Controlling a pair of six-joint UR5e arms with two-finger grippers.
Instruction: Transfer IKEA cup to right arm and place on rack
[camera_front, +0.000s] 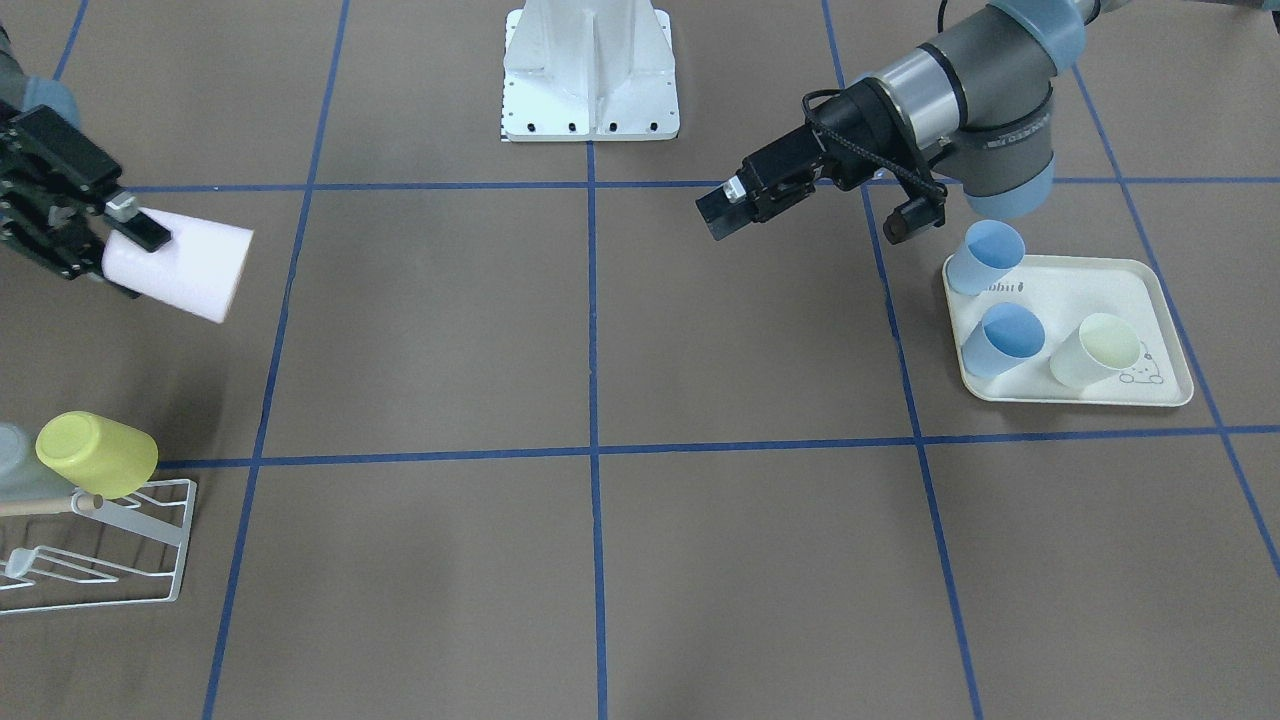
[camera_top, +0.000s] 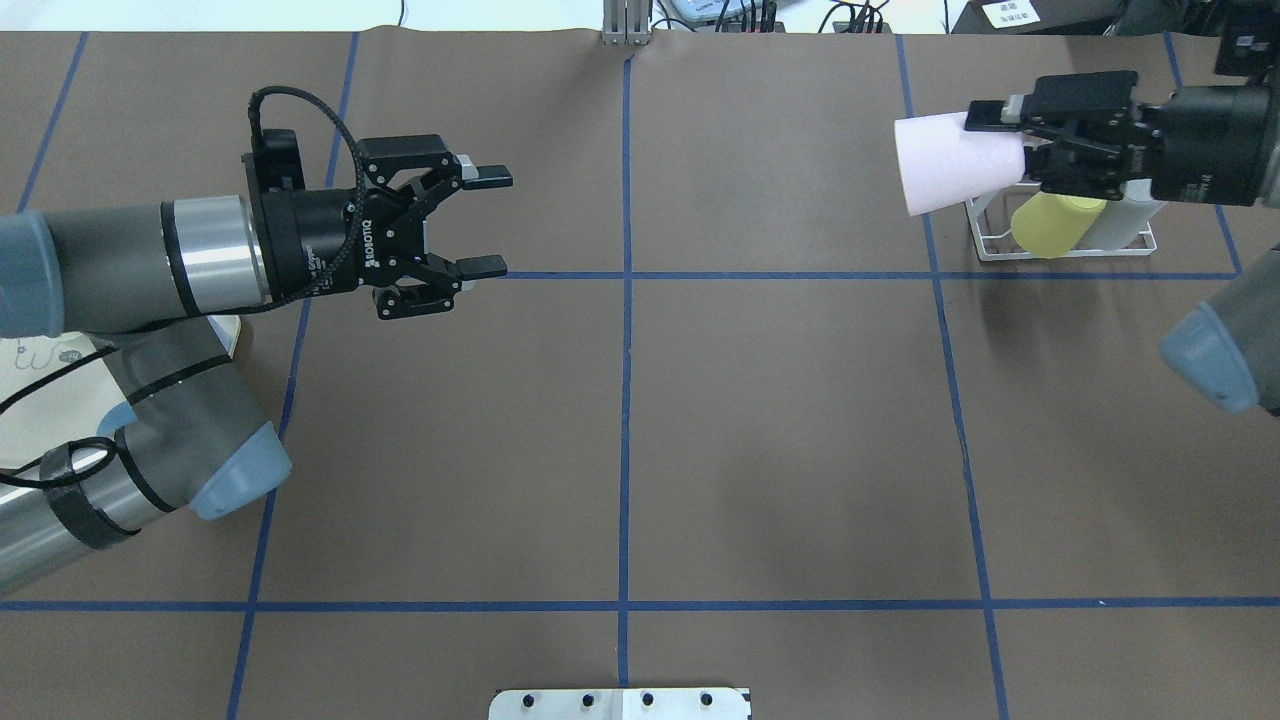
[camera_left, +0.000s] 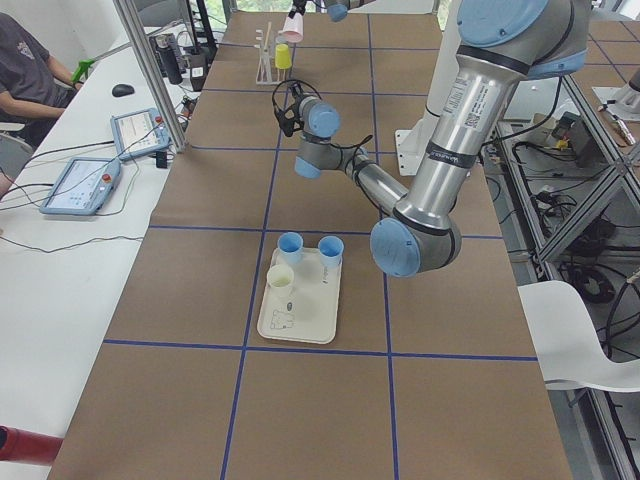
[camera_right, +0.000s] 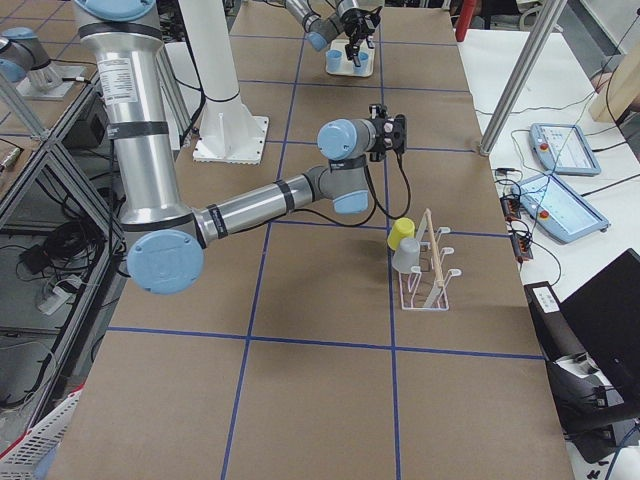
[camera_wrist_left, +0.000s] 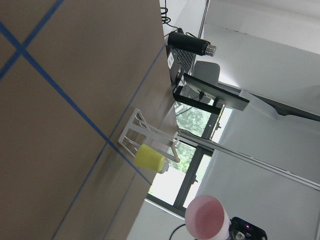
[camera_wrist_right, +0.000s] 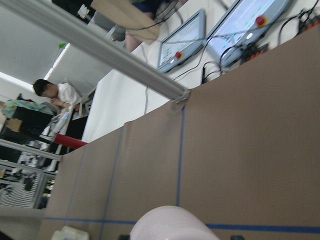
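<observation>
Over the far right of the table, we have the pink cup (camera_top: 945, 165) aloft in the right gripper (camera_top: 1005, 150), whose fingers clamp its narrow base end. Its long axis lies level, mouth turned left toward the table's middle. Our rack (camera_top: 985, 250) stands just below and slightly right of it, carrying a yellow cup (camera_top: 1050, 222) and a clear cup (camera_top: 1125, 222). We judge the pink cup must tip mouth-down onto a free prong. Well apart on the left, the left gripper (camera_top: 485, 222) hangs wide open, holding nothing.
</observation>
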